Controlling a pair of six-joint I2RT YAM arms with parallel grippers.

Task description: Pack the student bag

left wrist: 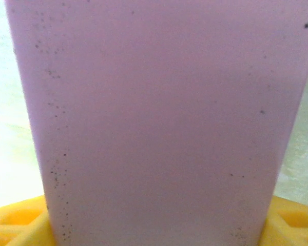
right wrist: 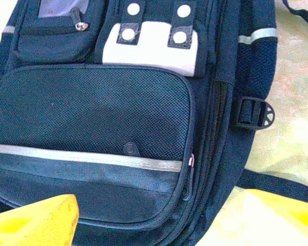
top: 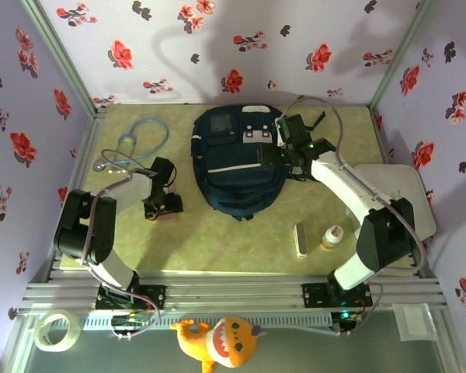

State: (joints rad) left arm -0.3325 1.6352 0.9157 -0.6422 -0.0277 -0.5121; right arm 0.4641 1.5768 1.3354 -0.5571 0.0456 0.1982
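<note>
Two claws: the left claw [top: 159, 205] is low over the counter [top: 217, 241] at 9 o'clock of the student bag [top: 233, 171]; the right claw [top: 273, 154] is over the bag's 2 o'clock edge.
Left claw state: a flat lilac slab [left wrist: 159, 113] stands between its yellow fingers [left wrist: 15, 223], edges meeting them; I cannot tell whether they are clenched on it.
Right claw state: released; its yellow fingertips [right wrist: 31, 220] are spread wide, with nothing between them.
Under the right claw: the bag's mesh front pocket [right wrist: 92, 113], with a grey stripe across it and a zip pull [right wrist: 191, 161] on its 3 o'clock side.
Bag position: dark navy, lying flat and front up, mid-counter toward 12 o'clock.
Stethoscope [top: 136, 144]: at 11 o'clock of the left claw, near it.
White case [top: 300, 239]: at 5 o'clock of the bag, apart from it.
Small bottle [top: 332, 237]: just beside the case at its 3 o'clock.
Off the counter's near edge: a tape roll [top: 54, 330] at 7 o'clock and a plush toy [top: 217, 340] at 6 o'clock.
</note>
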